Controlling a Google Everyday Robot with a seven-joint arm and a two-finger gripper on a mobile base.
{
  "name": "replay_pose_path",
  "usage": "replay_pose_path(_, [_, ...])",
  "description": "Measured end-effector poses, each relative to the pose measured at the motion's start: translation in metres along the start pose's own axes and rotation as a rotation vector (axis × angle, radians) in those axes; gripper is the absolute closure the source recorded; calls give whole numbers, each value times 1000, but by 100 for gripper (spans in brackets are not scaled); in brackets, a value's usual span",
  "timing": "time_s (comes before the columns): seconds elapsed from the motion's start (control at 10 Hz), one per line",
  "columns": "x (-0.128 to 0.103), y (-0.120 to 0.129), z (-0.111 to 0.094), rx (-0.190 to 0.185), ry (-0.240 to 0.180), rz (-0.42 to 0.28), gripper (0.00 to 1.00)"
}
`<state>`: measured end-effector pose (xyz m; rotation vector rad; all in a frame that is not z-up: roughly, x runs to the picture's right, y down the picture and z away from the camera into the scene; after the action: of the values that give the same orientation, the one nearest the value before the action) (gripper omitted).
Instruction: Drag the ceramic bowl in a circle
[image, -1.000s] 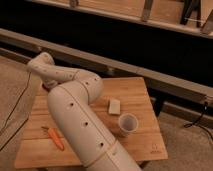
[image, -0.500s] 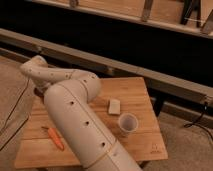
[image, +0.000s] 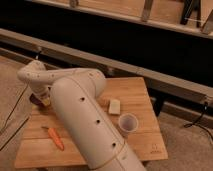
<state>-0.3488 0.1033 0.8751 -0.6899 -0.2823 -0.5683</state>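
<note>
The ceramic bowl (image: 35, 99) shows only as a dark maroon sliver at the table's left edge, mostly hidden under my arm's end. My gripper (image: 44, 99) hangs from the bent white wrist right at the bowl, pointing down onto it. Most of the gripper is covered by the wrist; it is shut. I cannot tell from here whether it grips the bowl's rim or only presses on it. My thick white arm crosses the table's middle from the bottom edge up to the left.
On the wooden table (image: 145, 95) stand a white paper cup (image: 128, 122) right of centre, a pale block (image: 115, 105) behind it and an orange carrot (image: 56, 138) at the front left. A dark rail runs behind the table; cables lie on the floor at left.
The wrist end of my arm has shifted a little to the left and toward the front along the table's left edge. The cup, block and carrot have stayed put.
</note>
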Motion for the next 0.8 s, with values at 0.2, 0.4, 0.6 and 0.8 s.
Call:
replay_pose_path(0.2, [11,28,7,-33,-8,14,100])
replay_pose_path(0.4, [31,46,11,-55,-5,51,100])
replay_pose_path(0.6, [58,61,13,-68,3,110,100])
replay_pose_path(0.8, [85,67,10,-63,11,173,100])
